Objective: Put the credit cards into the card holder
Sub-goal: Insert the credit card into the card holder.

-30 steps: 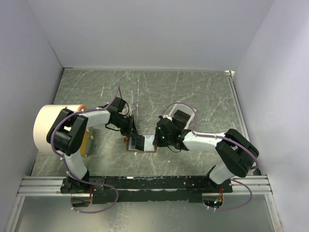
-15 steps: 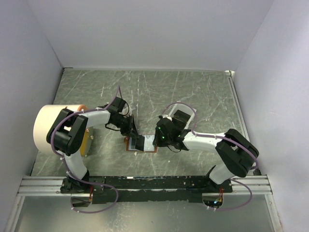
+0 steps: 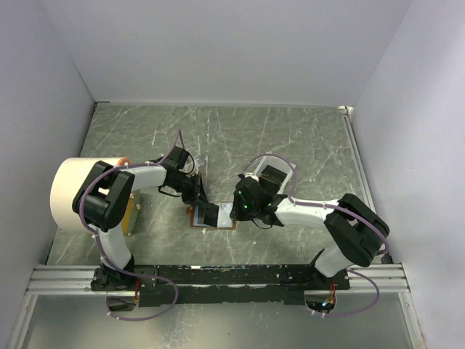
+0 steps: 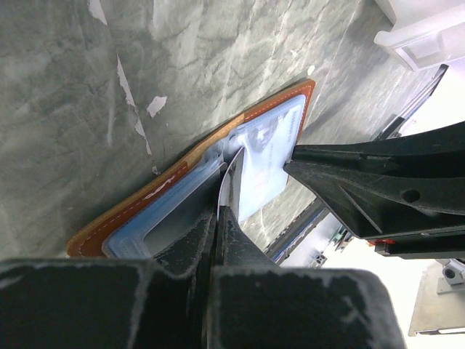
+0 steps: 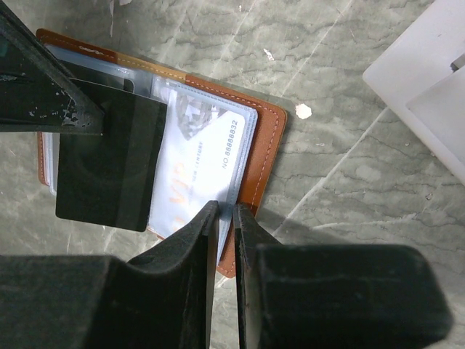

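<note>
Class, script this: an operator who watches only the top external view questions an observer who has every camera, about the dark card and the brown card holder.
Operator: Is the card in yet?
Observer: No. The right wrist view shows the dark credit card lying over the open card holder, its lower edge overhanging the rim.
Operator: Is the right gripper gripping anything?
Observer: Yes. In its own wrist view the right gripper pinches the card holder's near edge.

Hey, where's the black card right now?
The black card is just below centre in the top view, pinched in the left gripper and tilted over the open wallet, with the right gripper at the wallet's right end.
</note>
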Robot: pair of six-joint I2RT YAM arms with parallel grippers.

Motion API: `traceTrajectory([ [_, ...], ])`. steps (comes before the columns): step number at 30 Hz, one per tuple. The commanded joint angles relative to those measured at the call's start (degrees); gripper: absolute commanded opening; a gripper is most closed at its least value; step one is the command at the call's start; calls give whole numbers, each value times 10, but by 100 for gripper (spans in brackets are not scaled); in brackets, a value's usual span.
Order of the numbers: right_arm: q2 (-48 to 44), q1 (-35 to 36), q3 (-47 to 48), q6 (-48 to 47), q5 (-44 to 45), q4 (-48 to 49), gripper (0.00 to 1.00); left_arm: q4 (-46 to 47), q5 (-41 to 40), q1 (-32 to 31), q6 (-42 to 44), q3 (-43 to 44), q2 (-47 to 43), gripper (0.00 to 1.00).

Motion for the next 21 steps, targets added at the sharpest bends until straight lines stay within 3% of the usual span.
traceTrajectory([
  [1,10,2,-1,-6,9,-13,14,23,-22,-1,4,4,22,7],
  [21,9,2,-5,-6,6,-8,13,25,-45,-4,5,8,26,7],
])
